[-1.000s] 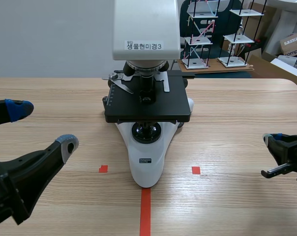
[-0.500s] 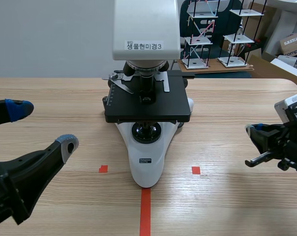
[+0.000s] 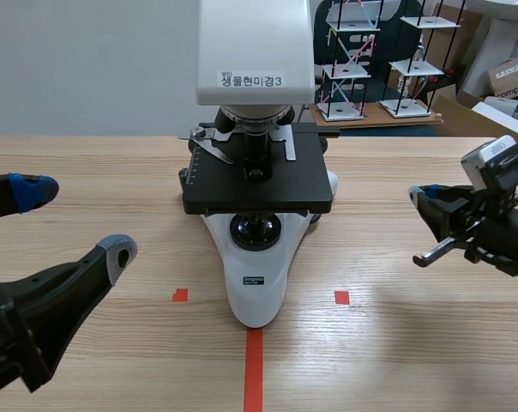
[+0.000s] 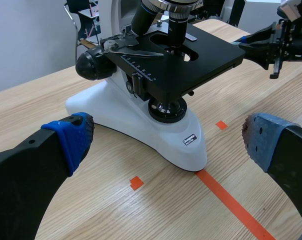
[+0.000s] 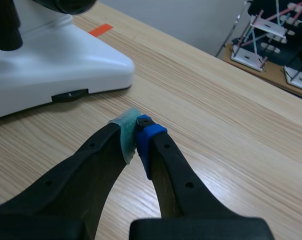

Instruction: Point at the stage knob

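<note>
While the microscope (image 3: 257, 257) stands at the middle of the bench (image 3: 430, 360) with its white foot toward the robot, the right hand (image 3: 419, 197) hangs at its 3 o'clock, above the wood and clear of the instrument. That hand is pinched narrow. Its grey-green pad (image 5: 125, 132) and blue pad (image 5: 147, 134) touch with nothing between them. The closed tip aims toward 9 o'clock, at the right side of the black stage (image 3: 257, 184).

The stage knob (image 3: 315, 217) shows only as a small dark stub under the stage's right front corner, too small to tell more. The right hand's tip is near it but does not touch it. Bare bench lies between the two.

The left hand (image 3: 75, 220) sits at the microscope's 8 o'clock and is spread wide. One blue-tipped finger (image 3: 27, 190) lies farther out and the other finger (image 3: 115, 252) lies nearer the foot. It holds nothing. From its own camera, the microscope's base lies ahead of the gap between the fingers.

An orange-red tape line (image 3: 253, 369) runs from the foot toward 6 o'clock, with a small tape square (image 3: 180, 294) on either side. A white label (image 3: 252, 80) with printed characters sits on the head. Wire racks (image 3: 353, 60) stand beyond the bench at 1 o'clock.
</note>
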Controlling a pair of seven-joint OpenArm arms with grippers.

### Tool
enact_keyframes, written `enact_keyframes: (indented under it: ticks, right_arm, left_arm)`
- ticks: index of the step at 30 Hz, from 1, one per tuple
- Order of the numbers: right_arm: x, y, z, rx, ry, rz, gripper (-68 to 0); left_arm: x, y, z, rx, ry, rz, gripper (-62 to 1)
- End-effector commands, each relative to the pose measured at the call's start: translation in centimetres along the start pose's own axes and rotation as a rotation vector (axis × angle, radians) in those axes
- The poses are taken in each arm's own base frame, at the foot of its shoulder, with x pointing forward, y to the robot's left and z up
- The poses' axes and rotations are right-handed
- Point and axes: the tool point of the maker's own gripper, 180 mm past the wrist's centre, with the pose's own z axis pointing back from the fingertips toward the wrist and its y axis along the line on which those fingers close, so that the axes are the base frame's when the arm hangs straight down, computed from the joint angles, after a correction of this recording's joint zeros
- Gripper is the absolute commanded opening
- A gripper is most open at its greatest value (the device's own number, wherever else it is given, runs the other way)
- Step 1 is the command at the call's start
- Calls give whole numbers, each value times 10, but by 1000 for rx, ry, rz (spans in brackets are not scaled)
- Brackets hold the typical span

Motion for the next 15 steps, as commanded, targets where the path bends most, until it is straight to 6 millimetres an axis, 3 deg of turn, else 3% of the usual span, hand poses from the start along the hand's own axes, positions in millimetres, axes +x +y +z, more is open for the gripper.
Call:
enact_keyframes:
  ticks: [1, 15]
  right_arm:
    - [17, -9, -7, 5, -55, 10, -677]
    - [58, 20, -37, 204, -172, -4, -677]
  left_arm:
    - [5, 0, 1, 4, -22, 8, 14]
    - [5, 0, 1, 4, -22, 8, 14]
